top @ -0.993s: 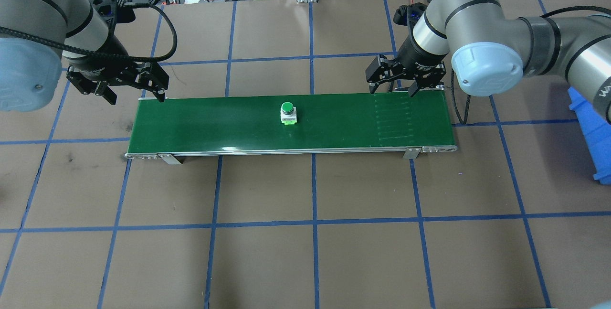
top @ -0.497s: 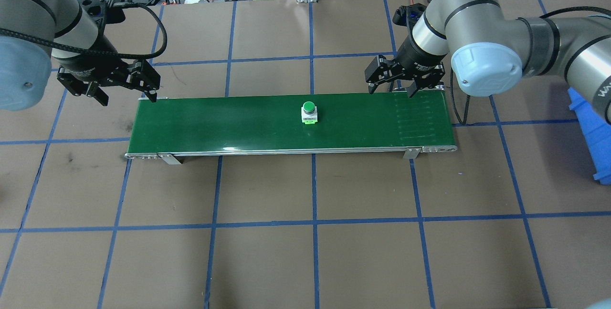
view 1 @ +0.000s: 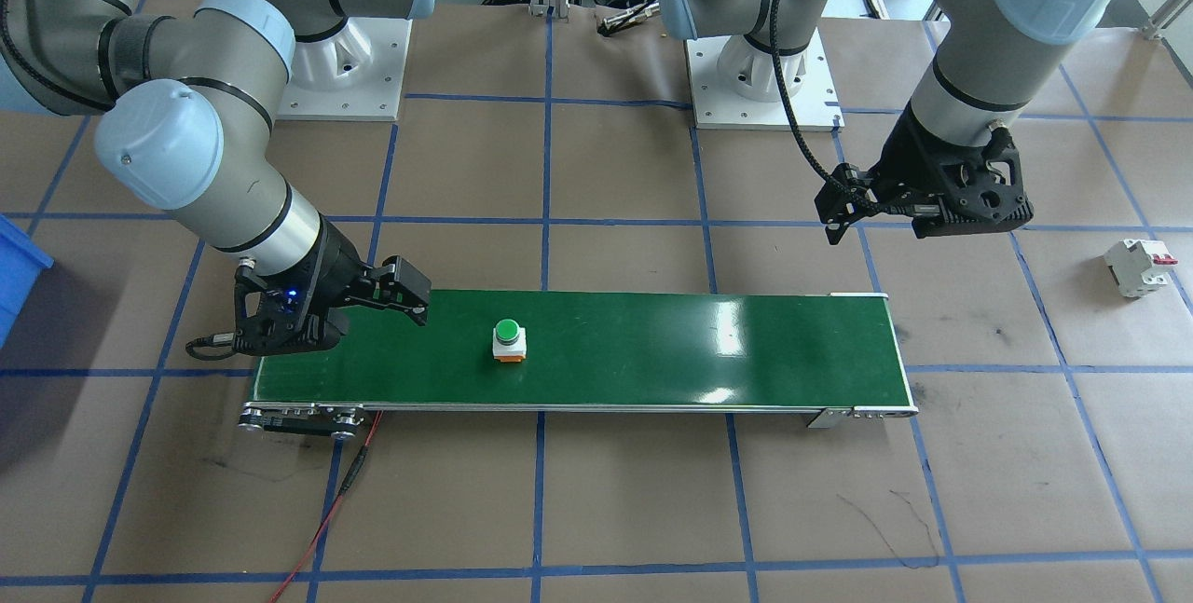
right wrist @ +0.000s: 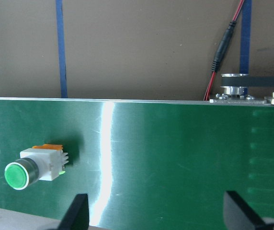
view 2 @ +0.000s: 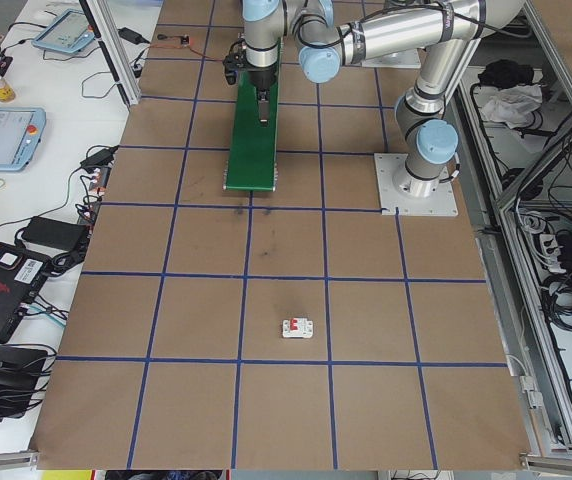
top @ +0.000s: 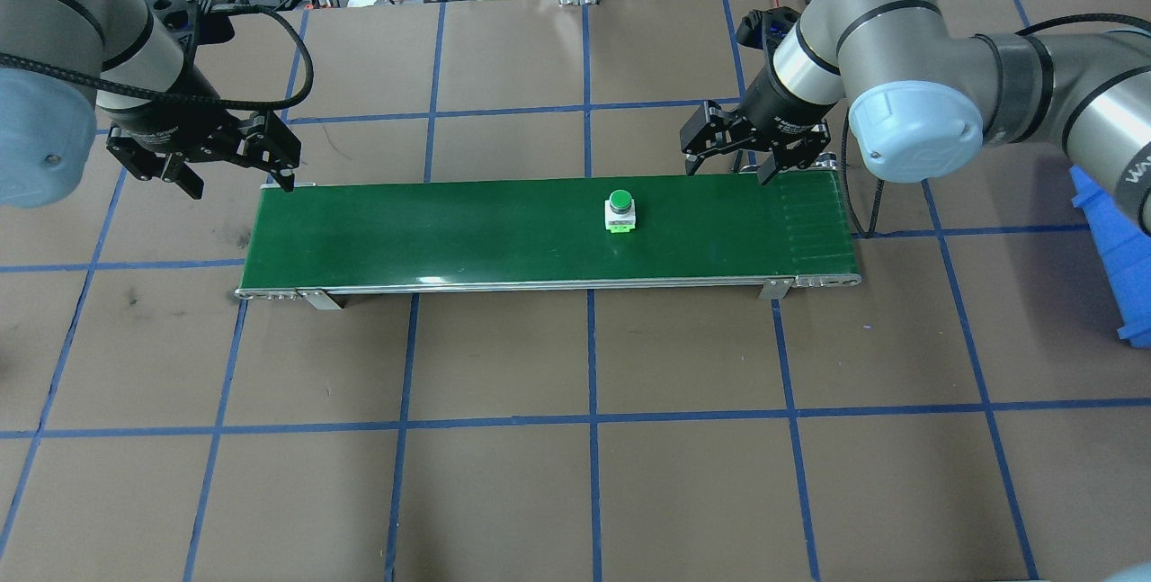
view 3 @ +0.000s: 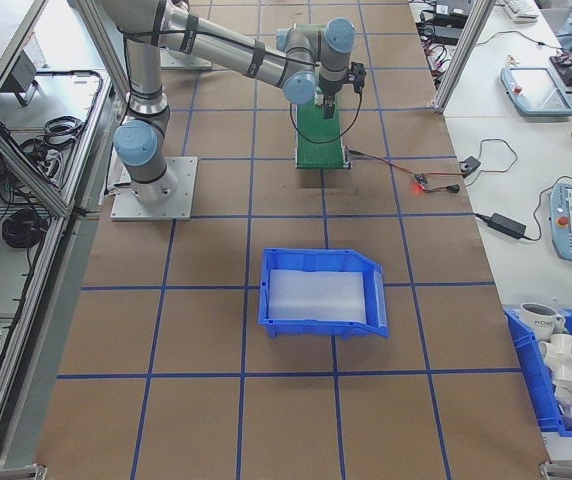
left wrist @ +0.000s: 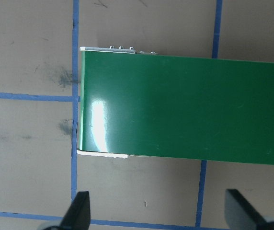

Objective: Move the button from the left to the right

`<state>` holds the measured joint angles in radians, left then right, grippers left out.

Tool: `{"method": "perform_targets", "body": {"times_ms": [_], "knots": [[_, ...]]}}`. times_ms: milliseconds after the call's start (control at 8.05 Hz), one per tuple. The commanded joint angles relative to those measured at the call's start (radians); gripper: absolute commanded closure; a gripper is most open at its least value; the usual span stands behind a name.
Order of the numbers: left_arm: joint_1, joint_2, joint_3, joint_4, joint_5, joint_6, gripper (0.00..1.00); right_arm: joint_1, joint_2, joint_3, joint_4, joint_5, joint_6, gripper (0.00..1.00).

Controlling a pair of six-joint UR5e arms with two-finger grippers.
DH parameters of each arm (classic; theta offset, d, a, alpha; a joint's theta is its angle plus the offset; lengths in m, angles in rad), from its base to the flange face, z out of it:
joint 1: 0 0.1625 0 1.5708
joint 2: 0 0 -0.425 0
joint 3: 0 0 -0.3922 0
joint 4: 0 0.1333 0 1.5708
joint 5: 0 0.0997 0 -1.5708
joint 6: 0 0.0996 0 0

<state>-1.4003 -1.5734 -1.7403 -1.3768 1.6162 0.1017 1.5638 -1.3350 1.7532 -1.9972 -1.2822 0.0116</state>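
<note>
The button (top: 620, 210), with a green cap on a white body and an orange base, stands upright on the green conveyor belt (top: 432, 236), a little right of its middle. It also shows in the front view (view 1: 508, 339) and low left in the right wrist view (right wrist: 36, 165). My right gripper (top: 728, 174) hangs open over the belt near its right end, a short way right of the button. My left gripper (top: 241, 184) is open and empty just off the belt's far left corner. The left wrist view shows only the bare belt end (left wrist: 185, 110).
A white circuit breaker (view 1: 1137, 267) with a red toggle lies on the table beyond the belt's left end. A blue bin (view 3: 321, 290) sits off the robot's right side. A red wire (view 1: 326, 519) trails from the belt's right end.
The button has ridden the belt to the right, from the middle toward the right gripper. The left gripper moved slightly to the left. The right gripper shifted slightly left.
</note>
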Motion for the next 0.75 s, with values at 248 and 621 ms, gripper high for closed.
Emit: {"method": "perform_targets", "body": {"times_ms": [248,621], "knots": [[0.017,0.0,-0.001,-0.005,0.001,0.001,0.0,0.022,0.029,0.0,-0.046,0.044,0.036,0.0],[0.021,-0.007,-0.001,-0.005,0.001,0.001,0.0,0.027,0.063,0.0,-0.046,0.032,0.033,0.0]]}}
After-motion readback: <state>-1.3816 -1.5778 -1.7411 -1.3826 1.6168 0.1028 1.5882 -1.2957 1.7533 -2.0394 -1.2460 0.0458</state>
